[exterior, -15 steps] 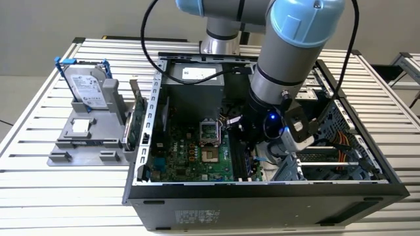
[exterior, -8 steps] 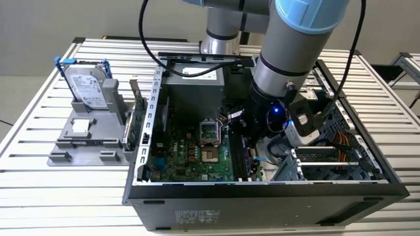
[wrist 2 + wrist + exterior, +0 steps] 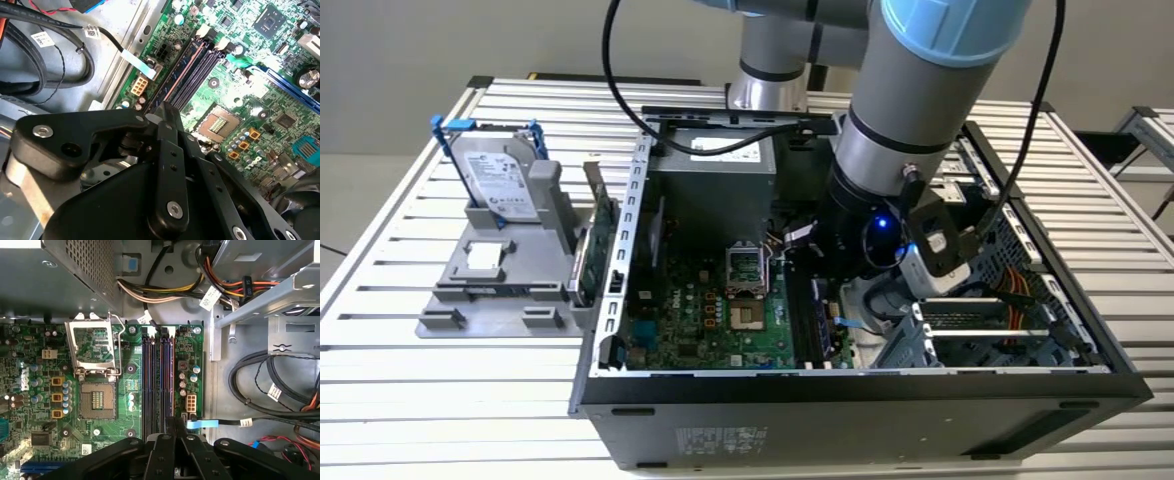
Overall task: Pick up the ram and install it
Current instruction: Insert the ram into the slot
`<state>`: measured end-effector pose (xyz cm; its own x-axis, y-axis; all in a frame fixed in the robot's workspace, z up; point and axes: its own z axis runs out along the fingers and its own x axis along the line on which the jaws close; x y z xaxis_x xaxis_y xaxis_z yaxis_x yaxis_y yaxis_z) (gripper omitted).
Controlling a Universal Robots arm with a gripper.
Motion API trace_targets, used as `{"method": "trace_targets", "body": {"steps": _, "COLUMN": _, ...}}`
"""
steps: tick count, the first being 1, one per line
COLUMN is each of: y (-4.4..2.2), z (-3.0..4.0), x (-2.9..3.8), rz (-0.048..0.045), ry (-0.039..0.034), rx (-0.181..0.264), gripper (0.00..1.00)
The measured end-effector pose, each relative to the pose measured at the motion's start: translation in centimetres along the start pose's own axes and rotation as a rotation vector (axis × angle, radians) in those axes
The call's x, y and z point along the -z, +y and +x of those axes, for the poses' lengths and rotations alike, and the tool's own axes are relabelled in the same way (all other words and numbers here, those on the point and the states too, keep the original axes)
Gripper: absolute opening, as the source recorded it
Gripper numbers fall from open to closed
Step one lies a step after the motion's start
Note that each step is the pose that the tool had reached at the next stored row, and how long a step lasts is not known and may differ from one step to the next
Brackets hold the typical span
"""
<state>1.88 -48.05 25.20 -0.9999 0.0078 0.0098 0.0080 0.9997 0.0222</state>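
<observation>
Pinched at one end between the pressed-together fingers of the black two-fingered tool: slim dark green-blue ram stick, on edge. Apparently seated in the black memory slot farthest from the silver processor socket, long axis running straight away from the fingertips.

The ram, a slim dark stick, stands on edge in the slots at frame centre, lengthwise.

We see the arm reaching down into the open case standing on the slatted surface, above the motherboard. On the exterior view's left, a hard drive stands upright in a grey holder.
</observation>
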Motion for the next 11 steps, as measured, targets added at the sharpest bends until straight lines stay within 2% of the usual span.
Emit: {"method": "trace_targets", "body": {"steps": 11, "y": -0.05, "z": 0.0, "x": 0.28, "rz": 0.0, "ry": 0.0, "rx": 0.0, "gripper": 0.0}}
